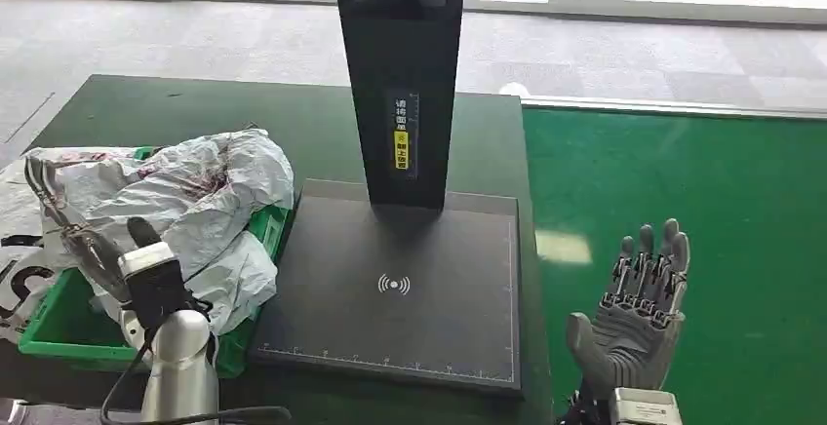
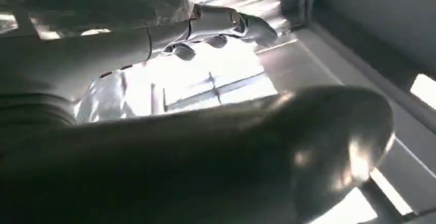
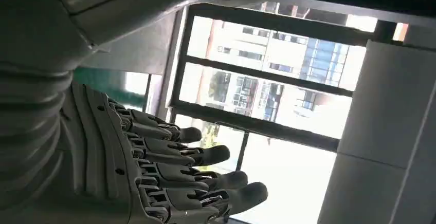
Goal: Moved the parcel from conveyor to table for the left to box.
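Our counter (image 1: 293, 123) has the green box (image 1: 59, 323) at its left edge, crumpled parcel (image 1: 195, 201) already dumped in. Left robot hand (image 1: 59, 211) is raised above its plastic, open and empty; right robot hand (image 1: 639, 313) waits, fingers apart, nothing held.

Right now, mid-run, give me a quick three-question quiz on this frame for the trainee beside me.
1. True or false: the right hand holds a parcel.
2. Where do the white plastic parcels lie? A) on the scan plate B) in the green crate C) on the green conveyor
3. Fill in: the black post stands at the far edge of the dark ____ plate.

Key:
1. False; it is raised, fingers apart, over the green conveyor, holding nothing.
2. B, in the green crate, where the left hand is above them.
3. Scan plate, bare apart from its wireless mark.
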`<action>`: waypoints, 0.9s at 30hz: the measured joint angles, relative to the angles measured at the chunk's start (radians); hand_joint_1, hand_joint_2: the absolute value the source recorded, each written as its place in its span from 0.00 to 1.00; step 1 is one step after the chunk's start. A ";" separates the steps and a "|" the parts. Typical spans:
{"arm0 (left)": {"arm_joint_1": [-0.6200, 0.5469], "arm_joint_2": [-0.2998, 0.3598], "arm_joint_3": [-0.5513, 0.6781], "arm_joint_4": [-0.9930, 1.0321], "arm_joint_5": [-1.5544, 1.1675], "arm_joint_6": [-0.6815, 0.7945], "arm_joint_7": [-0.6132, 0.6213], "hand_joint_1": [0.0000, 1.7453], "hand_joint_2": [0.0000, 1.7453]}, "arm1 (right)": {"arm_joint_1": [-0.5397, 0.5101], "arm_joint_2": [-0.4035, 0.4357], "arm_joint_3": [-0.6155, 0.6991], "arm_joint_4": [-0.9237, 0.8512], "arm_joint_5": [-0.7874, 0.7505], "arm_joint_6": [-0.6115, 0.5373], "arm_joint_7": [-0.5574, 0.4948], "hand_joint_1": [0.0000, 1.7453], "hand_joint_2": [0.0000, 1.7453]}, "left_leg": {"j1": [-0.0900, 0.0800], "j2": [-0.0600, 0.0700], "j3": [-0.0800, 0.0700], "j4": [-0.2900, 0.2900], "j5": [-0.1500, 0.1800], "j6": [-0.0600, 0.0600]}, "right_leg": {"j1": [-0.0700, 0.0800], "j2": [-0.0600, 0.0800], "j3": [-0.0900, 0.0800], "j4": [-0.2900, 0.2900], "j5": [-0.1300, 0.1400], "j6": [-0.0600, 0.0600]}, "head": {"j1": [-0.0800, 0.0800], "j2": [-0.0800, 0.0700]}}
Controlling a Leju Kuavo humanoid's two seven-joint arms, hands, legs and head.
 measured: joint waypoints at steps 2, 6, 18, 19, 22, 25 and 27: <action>0.014 0.002 -0.038 0.005 0.040 -0.015 -0.006 0.00 0.00 | 0.000 -0.004 0.001 0.000 -0.006 -0.007 0.000 0.00 1.00 | 0.000 -0.001 0.000 0.000 0.000 0.000 | 0.000 -0.001 0.000 0.000 0.000 0.000 | 0.000 0.000; 0.026 0.004 -0.072 0.008 0.053 -0.021 -0.008 0.00 0.00 | 0.000 -0.005 0.001 -0.001 -0.008 -0.008 0.000 0.00 1.00 | -0.001 0.000 0.000 0.000 0.000 0.000 | 0.000 -0.001 0.000 0.000 0.000 0.000 | 0.000 0.000; 0.171 0.034 -0.208 -0.114 0.404 -0.549 -0.011 0.00 0.00 | 0.003 -0.056 0.067 -0.014 -0.018 -0.123 0.000 0.00 1.00 | -0.001 0.001 0.000 0.000 -0.001 0.000 | 0.000 0.000 -0.001 0.000 0.000 0.000 | 0.000 0.000; 0.179 0.036 -0.216 -0.124 0.404 -0.565 -0.011 0.00 0.00 | 0.001 -0.061 0.074 -0.014 -0.022 -0.124 -0.001 0.00 1.00 | 0.000 0.000 0.000 0.000 -0.001 0.000 | 0.000 0.000 -0.001 0.000 0.000 0.000 | 0.000 0.000; 0.194 0.042 -0.231 -0.139 0.404 -0.597 -0.011 0.00 0.00 | -0.003 -0.072 0.086 -0.014 -0.039 -0.125 -0.001 0.00 1.00 | 0.000 0.000 0.000 0.000 -0.001 0.000 | 0.000 0.000 -0.001 0.000 0.000 0.000 | 0.000 0.000; 0.200 0.045 -0.237 -0.143 0.405 -0.640 -0.011 0.00 0.00 | -0.003 -0.082 0.093 -0.018 -0.062 -0.125 0.000 0.00 1.00 | 0.000 0.000 0.000 0.000 -0.001 0.000 | 0.000 -0.001 0.000 0.000 0.000 0.000 | 0.000 0.000; 0.204 0.047 -0.255 -0.143 0.397 -0.677 -0.011 0.00 0.00 | -0.003 -0.096 0.091 -0.029 -0.082 -0.125 0.000 0.00 1.00 | 0.000 -0.001 0.000 0.000 -0.001 0.000 | 0.000 -0.001 0.000 0.000 0.000 0.000 | 0.000 0.000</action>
